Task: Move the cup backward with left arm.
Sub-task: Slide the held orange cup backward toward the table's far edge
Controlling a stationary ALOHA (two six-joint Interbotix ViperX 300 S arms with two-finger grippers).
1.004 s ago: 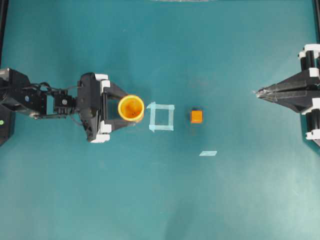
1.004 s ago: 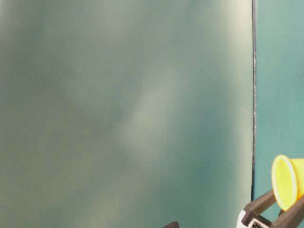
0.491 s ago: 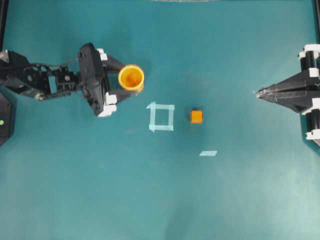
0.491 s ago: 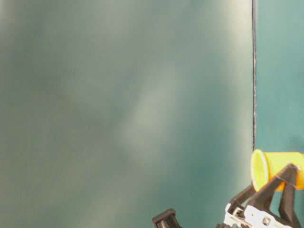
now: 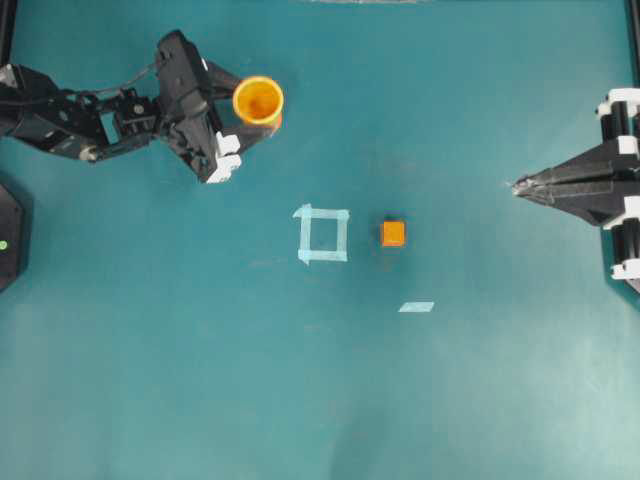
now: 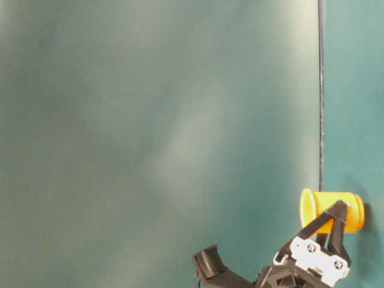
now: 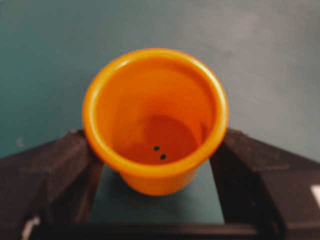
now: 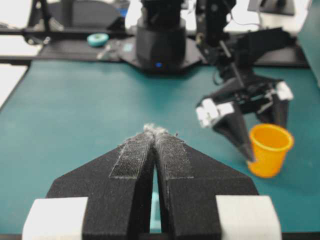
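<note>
Left arm stretches out at ten o'clock, cup cradled between its jaws.
In the overhead view the left arm (image 5: 90, 105) angles up across the teal table (image 5: 320, 380), its left gripper (image 5: 245, 115) spread wide around the cup (image 5: 258, 101), which stands upright at eleven o'clock from the tape square (image 5: 323, 234); whether the fingers press it, I cannot tell. The right gripper (image 5: 516, 185) sits at three o'clock, jaws pinched together on nothing.
</note>
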